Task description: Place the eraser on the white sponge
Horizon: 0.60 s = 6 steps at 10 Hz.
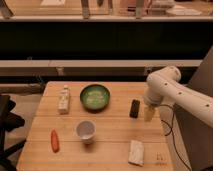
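Note:
The eraser [135, 108] is a small flat black block lying on the wooden table [115, 135], right of the green bowl. The white sponge [136, 152] is an off-white speckled pad near the table's front right edge. My gripper [149, 113] hangs from the white arm just right of the eraser, close beside it and well above the table. The sponge lies well in front of both, with nothing on it.
A green bowl [95, 96] sits at the table's middle back. A white cup [85, 131] stands in front of it. A white labelled bottle [63, 99] lies at the left and an orange carrot [54, 140] at the front left. A dark chair [7, 125] is at the far left.

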Tool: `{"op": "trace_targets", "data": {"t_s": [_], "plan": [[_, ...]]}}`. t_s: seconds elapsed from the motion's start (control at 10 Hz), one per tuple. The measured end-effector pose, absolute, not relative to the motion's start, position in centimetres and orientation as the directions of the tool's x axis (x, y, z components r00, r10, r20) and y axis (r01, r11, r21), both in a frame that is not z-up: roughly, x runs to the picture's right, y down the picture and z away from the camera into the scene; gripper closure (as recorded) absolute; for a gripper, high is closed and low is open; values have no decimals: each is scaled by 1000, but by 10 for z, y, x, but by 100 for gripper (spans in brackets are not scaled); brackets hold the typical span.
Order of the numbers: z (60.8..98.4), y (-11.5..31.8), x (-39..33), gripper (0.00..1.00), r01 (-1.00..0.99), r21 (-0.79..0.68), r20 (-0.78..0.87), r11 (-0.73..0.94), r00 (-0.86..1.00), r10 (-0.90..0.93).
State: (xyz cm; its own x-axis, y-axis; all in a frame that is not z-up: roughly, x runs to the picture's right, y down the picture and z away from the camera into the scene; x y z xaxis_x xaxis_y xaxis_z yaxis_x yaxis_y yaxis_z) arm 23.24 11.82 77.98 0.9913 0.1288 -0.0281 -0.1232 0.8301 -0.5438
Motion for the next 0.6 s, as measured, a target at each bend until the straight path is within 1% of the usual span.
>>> {"op": "trace_targets", "data": {"t_s": [0.6], "plan": [[797, 118, 229, 20, -116, -547, -15, 829, 992, 129]]}}
